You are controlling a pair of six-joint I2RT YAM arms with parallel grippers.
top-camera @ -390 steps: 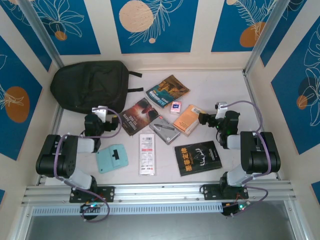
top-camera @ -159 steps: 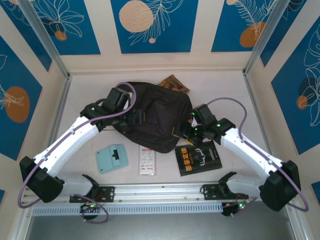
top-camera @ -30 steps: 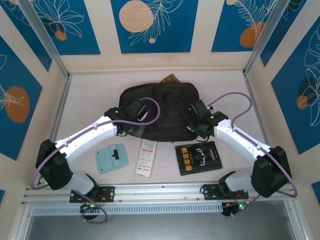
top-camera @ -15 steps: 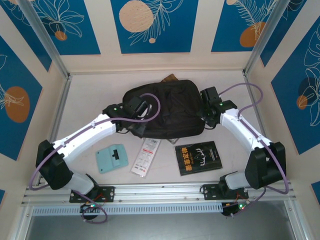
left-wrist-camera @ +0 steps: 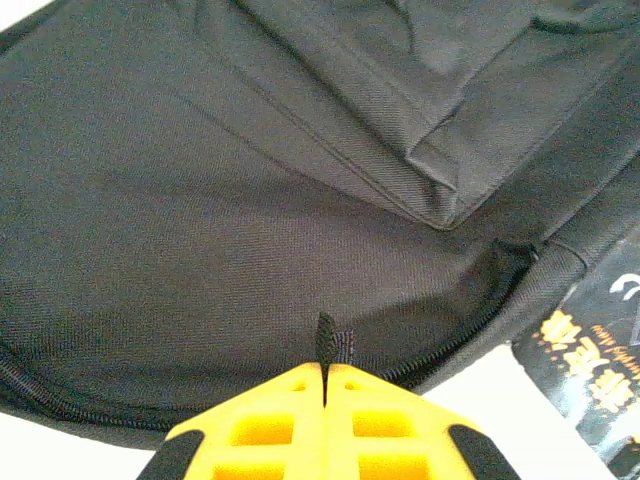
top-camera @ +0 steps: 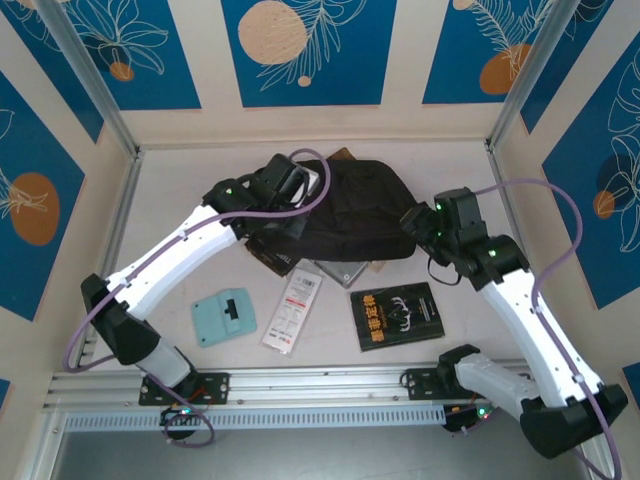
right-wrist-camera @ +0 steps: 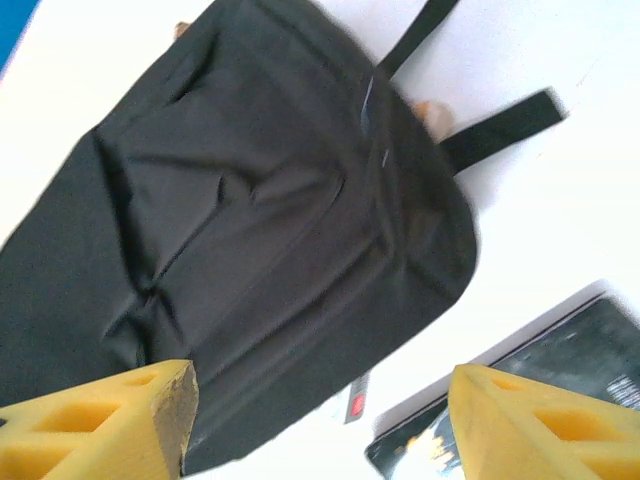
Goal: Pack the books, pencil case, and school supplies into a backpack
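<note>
The black backpack (top-camera: 350,210) lies bunched at the table's middle back. My left gripper (top-camera: 292,188) is at its left end, shut on a small black fabric tab (left-wrist-camera: 326,345) by the zip. My right gripper (top-camera: 418,226) hangs open off the backpack's right end, holding nothing, with the backpack (right-wrist-camera: 250,230) below it. The black book with white antlers (top-camera: 397,315), the white packet with red print (top-camera: 293,310) and the teal piece (top-camera: 224,317) lie in front. A grey case (top-camera: 340,272) and the dark brown book (top-camera: 272,256) poke out from under the backpack.
The blue-and-orange book's corner (top-camera: 345,155) peeks out behind the backpack. Two black straps (right-wrist-camera: 500,120) trail off it. Walls close in the table on the left, back and right. A metal rail (top-camera: 320,385) runs along the near edge.
My left gripper has pulled the tab up and back, bunching the backpack and uncovering the grey case and brown book. My right arm has drawn away to the right.
</note>
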